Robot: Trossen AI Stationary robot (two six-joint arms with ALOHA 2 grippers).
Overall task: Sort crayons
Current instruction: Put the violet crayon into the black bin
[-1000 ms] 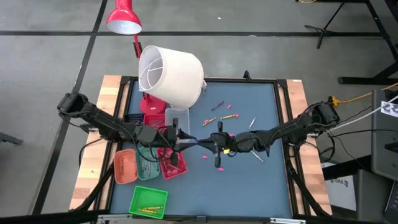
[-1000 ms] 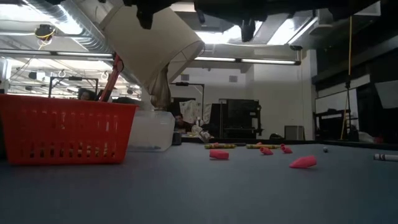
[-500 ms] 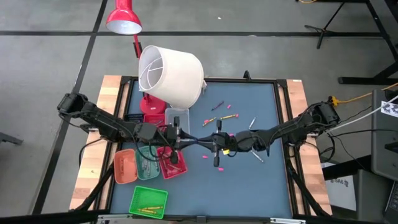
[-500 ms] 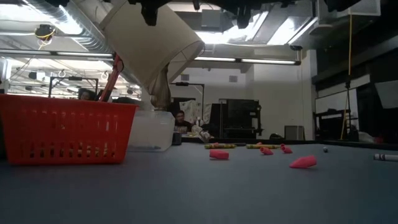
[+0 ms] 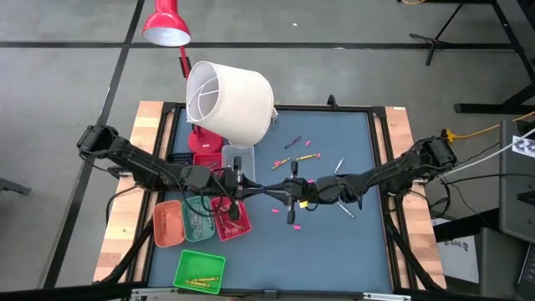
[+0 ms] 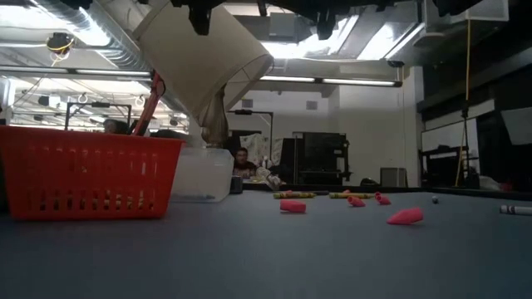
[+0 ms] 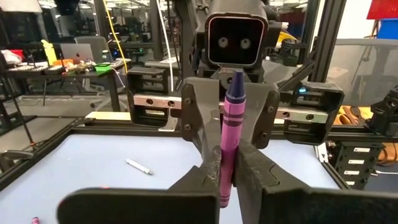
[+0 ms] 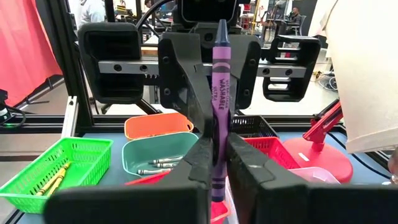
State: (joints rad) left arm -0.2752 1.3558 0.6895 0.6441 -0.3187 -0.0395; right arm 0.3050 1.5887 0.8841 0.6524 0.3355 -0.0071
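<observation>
Blue table point(image 5: 334, 238) amid cluttered grey-floored workshop.

A blue-grey flat table top point(image 5: 334, 242) in a dark frame carries orange point(image 5: 168, 224), teal point(image 5: 197, 222), red point(image 5: 229, 219) and green point(image 5: 200, 271) plastic trays at its left, and loose crayons point(image 5: 307, 156) with small pink stubs point(image 5: 292, 225) scattered across the middle.

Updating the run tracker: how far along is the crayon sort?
Done: yellow crayons lie in the green tray, a few more in the teal tray. In hand: a purple crayon is pinched between the left gripper and right gripper, apparently mid-handover. Left: several loose crayons on the blue mat.
</observation>
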